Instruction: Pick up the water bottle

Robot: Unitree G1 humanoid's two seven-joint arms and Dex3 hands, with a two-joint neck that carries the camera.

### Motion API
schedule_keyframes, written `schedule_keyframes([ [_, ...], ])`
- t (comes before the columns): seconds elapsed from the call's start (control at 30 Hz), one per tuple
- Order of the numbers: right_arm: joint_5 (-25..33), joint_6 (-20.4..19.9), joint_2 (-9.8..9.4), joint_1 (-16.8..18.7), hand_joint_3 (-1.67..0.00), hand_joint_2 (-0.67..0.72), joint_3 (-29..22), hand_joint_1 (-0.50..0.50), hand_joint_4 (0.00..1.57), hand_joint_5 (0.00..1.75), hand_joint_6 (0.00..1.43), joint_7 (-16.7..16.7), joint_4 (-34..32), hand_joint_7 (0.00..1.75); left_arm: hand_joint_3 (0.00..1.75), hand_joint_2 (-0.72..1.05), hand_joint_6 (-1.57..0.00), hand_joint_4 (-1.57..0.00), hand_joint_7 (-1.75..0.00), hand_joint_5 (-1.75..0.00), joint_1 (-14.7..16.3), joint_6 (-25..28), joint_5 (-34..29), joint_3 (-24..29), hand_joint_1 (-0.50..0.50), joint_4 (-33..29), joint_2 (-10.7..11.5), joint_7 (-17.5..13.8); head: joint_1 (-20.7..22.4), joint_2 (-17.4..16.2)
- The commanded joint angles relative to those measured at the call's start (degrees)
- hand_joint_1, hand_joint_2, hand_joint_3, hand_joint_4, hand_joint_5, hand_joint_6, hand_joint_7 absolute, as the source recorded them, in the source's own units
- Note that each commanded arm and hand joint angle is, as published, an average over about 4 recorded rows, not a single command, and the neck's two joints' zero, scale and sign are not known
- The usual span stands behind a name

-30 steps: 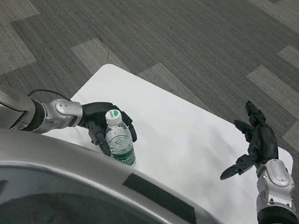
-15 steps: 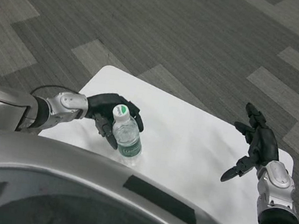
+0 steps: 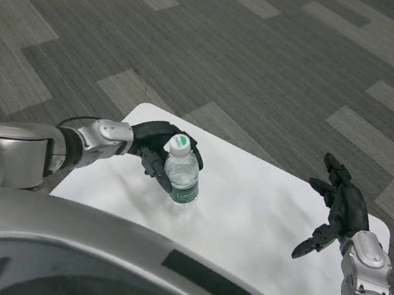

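**Bottle held higher over the table in the left hand's grip**

Against the picture of one second ago, the water bottle [image 3: 181, 177] and the left hand [image 3: 158, 148] around it sit higher and further right in the head view, closer to the middle of the white table [image 3: 248, 200]. The whole view has also tilted between the pictures, so part of that shift belongs to the camera. The bottle's lean has lessened: earlier its base trailed toward the lower right, and now it stands closer to upright.

Nearest, at the right edge, the right hand [image 3: 340, 210] hangs over the table's right side with its fingers [image 3: 309, 247] spread and lightly curled around nothing, much as it was a second ago.

Further in, the bottle's long axis runs nearly vertical, with the white cap [image 3: 178, 143] toward the camera and slightly up-left, and the green-labelled lower half pointing down at the tabletop. Whether its base touches the surface cannot be told.

The left hand wraps the bottle's upper part from the left, its black fingers curled around the neck and shoulder just under the cap, pressed to the clear plastic.

Beyond the table lies grey carpet [image 3: 269, 62] in striped panels.
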Motion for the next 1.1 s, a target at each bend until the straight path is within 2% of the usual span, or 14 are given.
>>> schedule_keyframes([
  [0.03, 0.32, -0.07, -0.14, -0.4, -0.16, 0.66, 0.08, -0.12, 0.0, 0.78, 0.0, -0.47, -0.4, 0.0, 0.07, 0.6, -1.26, -1.53, -1.1, -1.75, -2.9, 3.95, 1.41, 4.78, 0.5, 0.97, -1.64, -0.16, -0.12, 0.13],
  [0.07, 0.32, -0.07, -0.12, -0.38, -0.16, 0.66, 0.08, -0.12, 0.0, 0.78, 0.0, -0.51, -0.37, 0.0, 0.09, 0.6, -1.26, -1.53, -1.1, -1.75, -3.28, 4.76, 1.85, 6.21, 0.5, 1.26, -2.32, -0.12, -0.12, 0.13],
  [0.23, 0.36, -0.02, -0.05, -0.4, -0.16, 0.66, 0.21, -0.12, 0.0, 0.82, 0.0, -0.73, -0.26, 0.0, 0.09, 0.6, -1.26, -1.5, -1.06, -1.75, -5.76, 6.85, 2.64, 10.8, 0.5, 3.74, -5.99, 0.81, -5.69, 3.66],
  [0.33, 0.34, -0.04, -0.05, -0.45, -0.16, 0.66, 0.28, -0.12, 0.0, 0.78, 0.0, -0.84, -0.13, 0.0, 0.09, 0.6, -1.26, -1.5, -1.05, -1.75, -7.39, 7.75, 2.57, 11.5, 0.5, 4.88, -8.28, 2.19, -11.13, 6.13],
  [0.43, 0.3, -0.07, -0.05, -0.45, -0.16, 0.66, 0.39, -0.12, 0.0, 0.78, 0.0, -0.91, 0.02, 0.0, 0.09, 0.6, -1.26, -1.5, -0.99, -1.75, -8.55, 8.92, 2.57, 12.07, 0.5, 5.43, -10.19, 3.33, -12.18, 6.27],
  [0.53, 0.36, -0.07, -0.01, -0.49, -0.16, 0.66, 0.65, -0.12, 0.0, 0.82, 0.0, -1.3, 0.31, 0.0, 0.09, 0.6, -1.26, -1.5, -0.98, -1.75, -9.54, 10.24, 2.55, 12.2, 0.5, 6.24, -11.62, 4.45, -15.5, 7.11],
  [0.57, 0.34, -0.07, 0.01, -0.53, -0.16, 0.66, 0.76, -0.12, 0.0, 0.82, 0.0, -1.54, 0.42, 0.0, 0.07, 0.6, -1.26, -1.5, -0.98, -1.75, -9.91, 10.57, 2.53, 12.2, 0.5, 6.77, -12.14, 4.81, -17.93, 7.54],
  [0.6, 0.32, -0.07, 0.03, -0.58, -0.16, 0.66, 0.87, -0.12, 0.0, 0.82, 0.0, -1.78, 0.53, 0.0, 0.04, 0.6, -1.26, -1.5, -0.98, -1.75, -10.29, 10.89, 2.5, 12.2, 0.5, 7.3, -12.67, 5.16, -18.19, 7.51],
  [0.77, 0.28, -0.07, 0.03, -0.71, -0.14, 0.66, 0.96, -0.12, 0.0, 0.87, 0.0, -2.29, 0.64, 0.0, 0.04, 0.6, -1.26, -1.5, -0.98, -1.75, -11.19, 11.16, 2.61, 12.18, 0.5, 9.47, -13.75, 6.63, -24.04, 7.62],
  [0.9, 0.28, -0.07, -0.12, -0.73, -0.16, 0.66, 0.79, -0.12, 0.0, 0.87, 0.0, -2.44, 0.55, 0.0, 0.09, 0.6, -1.26, -1.5, -0.98, -1.75, -11.25, 11.14, 2.57, 12.12, 0.5, 10.07, -13.88, 6.85, -28.19, 5.64],
  [1.1, 0.28, -0.07, -0.47, -0.93, -0.16, 0.66, 0.32, -0.12, 0.0, 0.87, 0.0, -2.66, 0.57, 0.0, 0.04, 0.6, -1.26, -1.5, -0.98, -1.75, -11.41, 11.07, 2.7, 12.1, 0.5, 10.42, -14.03, 7.07, -32.02, 4.55],
])
